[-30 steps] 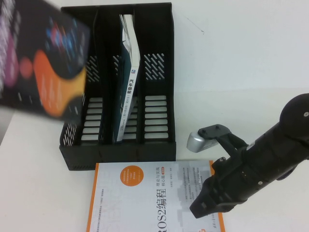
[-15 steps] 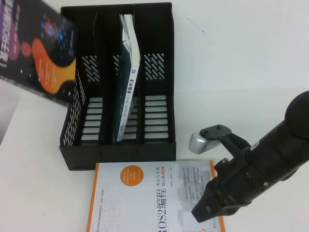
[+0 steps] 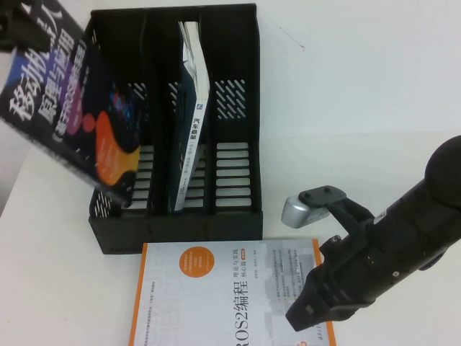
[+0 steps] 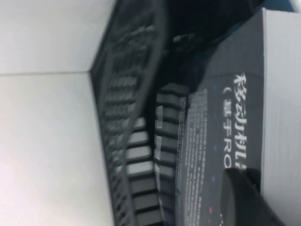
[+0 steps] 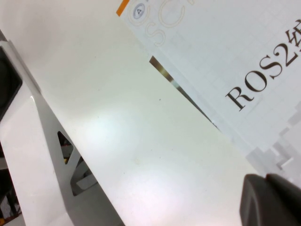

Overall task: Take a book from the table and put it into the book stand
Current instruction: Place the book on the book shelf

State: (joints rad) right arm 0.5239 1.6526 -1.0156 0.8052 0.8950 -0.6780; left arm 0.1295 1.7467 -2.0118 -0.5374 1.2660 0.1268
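The dark book (image 3: 72,122) with big white Chinese title and orange shapes hangs tilted at the left of the black book stand (image 3: 230,144), its lower corner down by the left slot. My left gripper (image 4: 256,183) is shut on the book (image 4: 221,117) near its white page edge, and one dark finger (image 4: 242,197) lies on the cover. The stand's vented wall (image 4: 127,94) is close beside it. My right gripper (image 3: 308,317) hovers shut and holding nothing low over the white-and-orange ROS2 book (image 3: 216,295).
A thin dark-teal book (image 3: 189,130) leans in the stand's middle slot. The right slot holds nothing. The ROS2 book (image 5: 225,56) lies flat on the white table (image 3: 360,108) in front of the stand, with the right gripper (image 5: 268,188) at its edge.
The dark book has swung from a flatter pose at the far left to a steep tilt, and its lower corner has come down at the stand's left slot. The right arm has barely shifted.
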